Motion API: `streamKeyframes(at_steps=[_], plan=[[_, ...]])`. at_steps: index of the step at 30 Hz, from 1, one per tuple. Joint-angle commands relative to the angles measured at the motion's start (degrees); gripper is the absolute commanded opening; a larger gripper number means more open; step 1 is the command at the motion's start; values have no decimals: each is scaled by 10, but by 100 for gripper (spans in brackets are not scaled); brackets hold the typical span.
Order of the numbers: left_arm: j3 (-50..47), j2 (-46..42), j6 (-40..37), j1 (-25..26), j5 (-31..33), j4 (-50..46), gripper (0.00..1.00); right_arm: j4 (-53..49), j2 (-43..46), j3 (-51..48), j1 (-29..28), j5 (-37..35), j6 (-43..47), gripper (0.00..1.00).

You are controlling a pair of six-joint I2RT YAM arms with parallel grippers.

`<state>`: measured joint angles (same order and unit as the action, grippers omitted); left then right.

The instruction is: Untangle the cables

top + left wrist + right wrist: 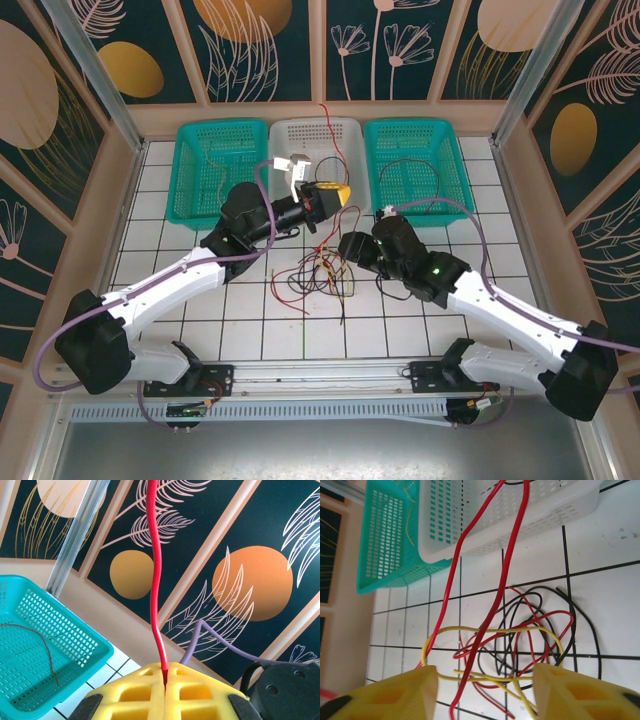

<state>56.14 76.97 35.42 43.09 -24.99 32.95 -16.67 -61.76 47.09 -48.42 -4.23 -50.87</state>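
Observation:
A tangle of red, yellow and black cables (320, 272) lies on the white tiles in the middle. My left gripper (338, 192) is raised in front of the white basket. In the left wrist view its yellow fingers (200, 690) are pressed together, shut on a red cable (155, 555) that rises out of them. My right gripper (345, 250) hangs just right of the tangle. Seen from the right wrist, the right gripper (485, 680) stands open above the heap. A red cable (505, 575) runs between its jaws without being pinched. A yellow loop (490, 629) and black loops (580, 625) lie below.
Three baskets stand along the back: teal (215, 170), white (310, 140), teal (415, 160). Each teal basket holds a thin wire. Red strands run from the white basket (520, 525) down to the heap. Patterned walls close in the table's sides.

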Motion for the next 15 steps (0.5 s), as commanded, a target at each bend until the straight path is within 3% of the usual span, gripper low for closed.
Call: streamKeyframes(at_steps=[1,4,13,15], plan=[[25,-19,-7,-2,-6,1,0,26,-16,14,1,8,-5,42],[24,-22,-9,-2,-7,1,0,22,-24,13,2,5,-5,39],[32,-45,-34,-6,31,-34,0,-1,-5,-17,32,-14,3,2],[41,-56,-44,-12,64,-54,0,-13,8,-35,41,-25,5,0]])
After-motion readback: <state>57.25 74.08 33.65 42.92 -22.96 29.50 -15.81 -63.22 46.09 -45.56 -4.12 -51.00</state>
